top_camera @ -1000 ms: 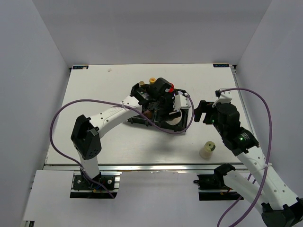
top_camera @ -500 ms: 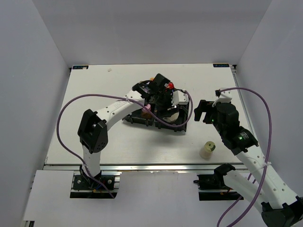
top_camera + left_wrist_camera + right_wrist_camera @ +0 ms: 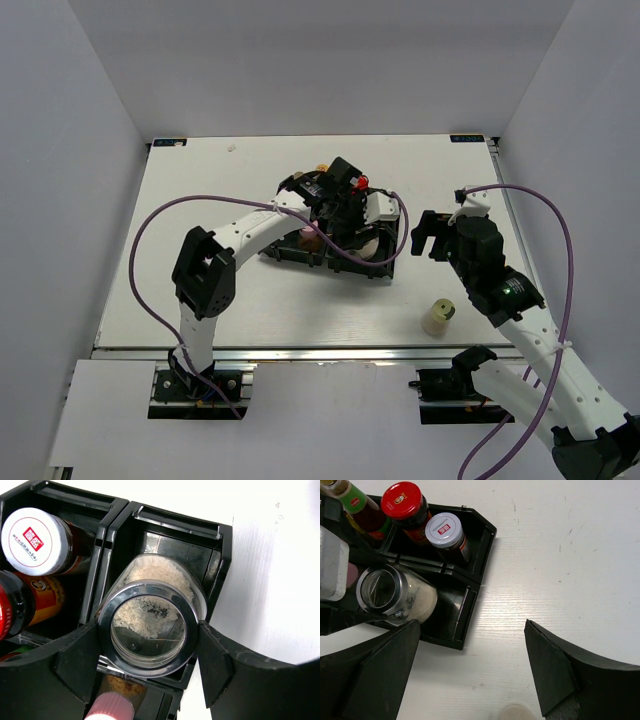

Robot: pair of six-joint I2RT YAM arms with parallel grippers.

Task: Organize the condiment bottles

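Left hand point(image 3: 148, 660): I grip the clear glass jar point(image 3: 155, 575) on both sides of its metal rim
Jar position: tilted in a corner compartment of the tray point(image 3: 175, 522), not yet upright; I judge the grip steadies it for seating
Right hand point(image 3: 470, 645): wide, holding nothing, hovering beside the tray
Cream bottle point(image 3: 437, 317): on the desk point(image 3: 200, 200), apart, unsorted

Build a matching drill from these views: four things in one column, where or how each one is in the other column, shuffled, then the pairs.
1. clear glass jar
2. cream bottle
3. red-lidded bottle
4. right arm's fingers

A. alone on the bare table, outside the tray
B. spread wide, nothing between them
C. in the tray beside the silver-lidded bottle
D. clamped between the left arm's fingers, in a tray compartment

Pairs: 1-D, 2-A, 3-C, 4-B
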